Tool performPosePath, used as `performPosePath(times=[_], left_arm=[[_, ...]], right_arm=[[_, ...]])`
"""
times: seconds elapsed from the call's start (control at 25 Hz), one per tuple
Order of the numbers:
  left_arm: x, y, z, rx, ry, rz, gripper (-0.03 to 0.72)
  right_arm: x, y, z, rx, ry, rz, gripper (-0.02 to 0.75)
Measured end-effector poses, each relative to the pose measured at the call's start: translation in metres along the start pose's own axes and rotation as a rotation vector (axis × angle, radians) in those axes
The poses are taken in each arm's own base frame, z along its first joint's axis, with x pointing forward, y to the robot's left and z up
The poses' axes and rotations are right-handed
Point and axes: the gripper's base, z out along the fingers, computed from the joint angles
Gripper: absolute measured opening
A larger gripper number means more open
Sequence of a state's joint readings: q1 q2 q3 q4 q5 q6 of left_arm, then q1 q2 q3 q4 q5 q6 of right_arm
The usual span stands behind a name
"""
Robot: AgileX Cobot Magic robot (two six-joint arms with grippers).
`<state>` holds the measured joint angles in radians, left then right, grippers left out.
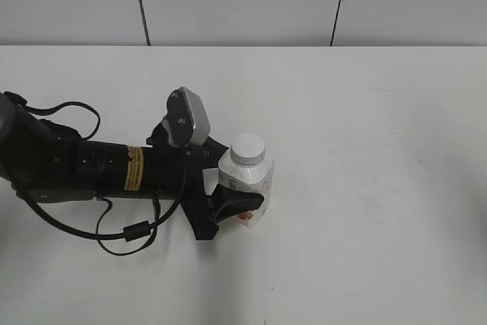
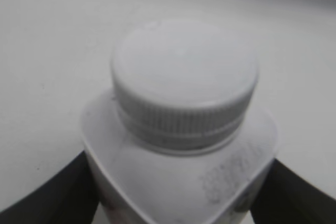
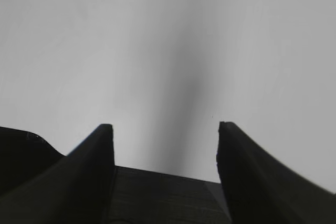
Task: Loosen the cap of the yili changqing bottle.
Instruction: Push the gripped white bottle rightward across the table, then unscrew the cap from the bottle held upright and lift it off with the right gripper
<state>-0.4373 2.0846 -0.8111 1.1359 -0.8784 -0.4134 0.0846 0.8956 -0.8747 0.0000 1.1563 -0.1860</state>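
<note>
Item: yili changqing bottle — a small white squarish bottle, seen upright on the white table slightly left of centre in the exterior view. Part of a red-printed label is visible low on its front face. In the left wrist view the bottle fills the frame, its sloped shoulders just beneath the lens.

Item: cap — round, white, seated on the neck of the bottle. Its ribbed rim is shown clearly in the left wrist view; nothing is touching it.

Item: left gripper — carried on a black arm laid low across the table from the left edge. The bottle's body is pinched between its two dark fingers, one on the near side, the other largely hidden behind the bottle. In the left wrist view a finger is seen pressed against each lower side of the bottle, below the shoulders. A grey camera housing is mounted above the wrist, and a looped black cable lies on the table beside the arm.

Item: right gripper — not found in the exterior view. In its own wrist view the two dark fingers are spread apart over bare table, with nothing between them.
</note>
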Motion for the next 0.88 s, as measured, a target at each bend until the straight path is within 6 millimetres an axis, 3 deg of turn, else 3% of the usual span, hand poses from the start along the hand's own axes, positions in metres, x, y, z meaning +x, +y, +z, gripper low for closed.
performPosePath(times=[0.24, 0.6, 0.88], left_arm=[[0.000, 0.000, 0.000, 0.000, 0.000, -0.001, 0.488], [0.000, 0.000, 0.000, 0.001, 0.000, -0.001, 0.487], [0.000, -0.002, 0.000, 0.024, 0.009, 0.023, 0.486]], right_arm=[[-0.038, 0.007, 0.020, -0.057, 0.077, -0.158, 0.403], [-0.082, 0.059, 0.052, -0.177, 0.140, -0.556, 0.386], [-0.110, 0.076, 0.066, -0.257, 0.098, -0.775, 0.385]])
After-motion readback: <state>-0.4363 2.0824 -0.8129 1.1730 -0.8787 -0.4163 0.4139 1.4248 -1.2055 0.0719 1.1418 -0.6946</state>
